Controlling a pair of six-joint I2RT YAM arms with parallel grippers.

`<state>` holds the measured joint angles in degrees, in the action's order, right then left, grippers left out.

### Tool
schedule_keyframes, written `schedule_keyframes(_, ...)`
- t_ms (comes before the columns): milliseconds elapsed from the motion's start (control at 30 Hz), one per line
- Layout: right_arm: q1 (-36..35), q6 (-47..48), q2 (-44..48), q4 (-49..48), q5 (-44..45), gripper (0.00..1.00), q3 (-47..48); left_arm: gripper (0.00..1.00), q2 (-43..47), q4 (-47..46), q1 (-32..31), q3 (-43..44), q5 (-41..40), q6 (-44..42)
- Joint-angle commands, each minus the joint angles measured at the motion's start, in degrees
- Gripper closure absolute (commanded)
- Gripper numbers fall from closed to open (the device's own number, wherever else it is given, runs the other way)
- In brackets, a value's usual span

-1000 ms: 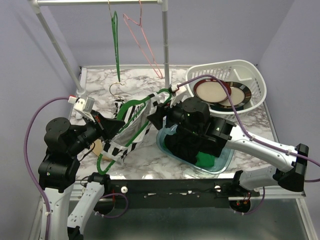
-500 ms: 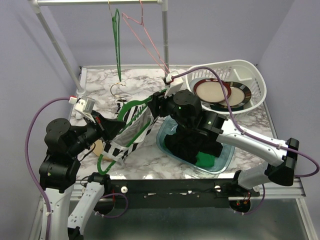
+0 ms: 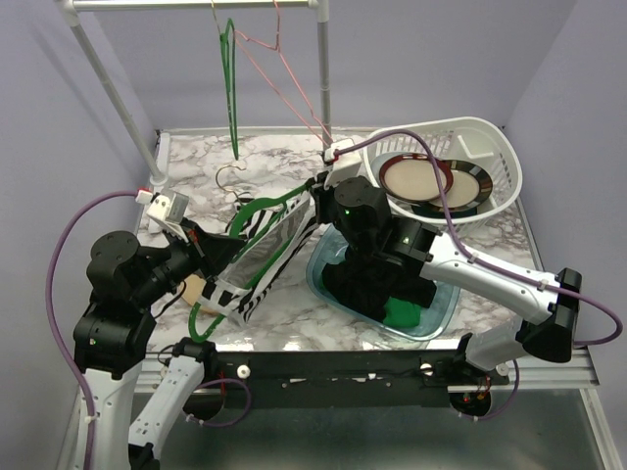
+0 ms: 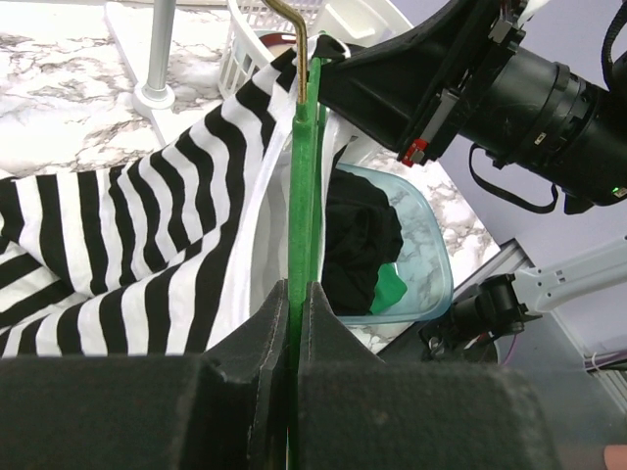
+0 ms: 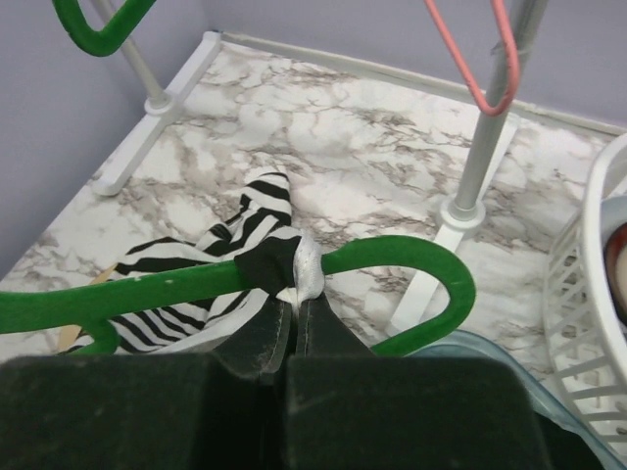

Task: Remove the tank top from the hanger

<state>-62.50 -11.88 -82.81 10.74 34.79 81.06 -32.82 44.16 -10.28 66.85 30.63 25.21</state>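
The black-and-white striped tank top [image 3: 263,253] hangs on a green hanger [image 3: 286,201], held tilted above the marble table. My left gripper [image 3: 210,251] is shut on the hanger's lower bar; in the left wrist view the green hanger [image 4: 304,176] runs up from between the jaws of that gripper [image 4: 297,294], with the striped tank top [image 4: 176,225] draped to its left. My right gripper [image 5: 294,305] is shut on the tank top's white-edged strap [image 5: 284,262] where it wraps the hanger [image 5: 411,253] near its curved end. In the top view that gripper [image 3: 316,196] sits at the hanger's upper right.
A clothes rail at the back carries a green hanger [image 3: 231,88] and a pink one [image 3: 284,69]; its post [image 3: 323,88] stands close behind the right gripper. A white basket [image 3: 490,137] holds plates. A clear tub [image 3: 436,313] with dark and green clothes lies under the right arm.
The right arm reached back to the hanger's upper end, and its gripper went from open to shut on the strap. The left gripper kept its hold on the hanger.
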Motion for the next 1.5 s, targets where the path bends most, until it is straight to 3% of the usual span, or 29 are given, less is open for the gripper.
schedule_keyframes(0,3.8,1.6,1.1,1.9,5.4,0.99,2.1,1.0,0.5,2.0,-0.8,2.7,-3.0,-2.4)
schedule_keyframes(300,10.5,-0.5,4.3,3.8,-2.2,0.99,-0.2,1.0,-0.1,1.1,-1.6,5.1,-2.1,-2.7)
schedule_keyframes(467,13.3,-2.4,5.9,4.0,-5.0,0.99,-3.4,1.0,-0.3,3.8,-3.5,9.4,-7.7,-5.6)
schedule_keyframes(533,14.2,-2.4,6.8,3.2,-6.4,0.94,-4.4,1.0,-1.3,4.1,-4.0,10.6,-7.5,-5.7)
schedule_keyframes(600,14.2,-1.7,7.2,2.7,-7.1,0.8,-4.8,1.0,-1.6,3.0,-4.0,10.2,-5.9,-4.8)
schedule_keyframes(667,14.2,-1.6,7.9,2.0,-9.0,0.76,-4.9,1.0,-1.7,1.7,-4.0,9.4,-4.5,-3.9)
schedule_keyframes(700,14.2,-1.6,8.1,1.8,-9.7,0.78,-4.8,1.0,-1.6,1.6,-4.0,9.3,-3.7,-3.8)
schedule_keyframes(800,14.2,-1.7,9.1,0.8,-12.1,0.99,-5.5,1.0,-1.7,1.5,-4.0,9.4,-3.5,-3.8)
schedule_keyframes(1200,14.3,-3.1,9.2,0.6,-10.0,0.99,-8.8,1.0,-0.8,-1.1,-4.0,11.6,-4.7,-2.9)
schedule_keyframes(1467,14.3,-6.0,10.5,-1.3,-23.5,0.99,-11.9,1.0,2.0,-13.1,-4.0,7.8,-3.4,3.1)
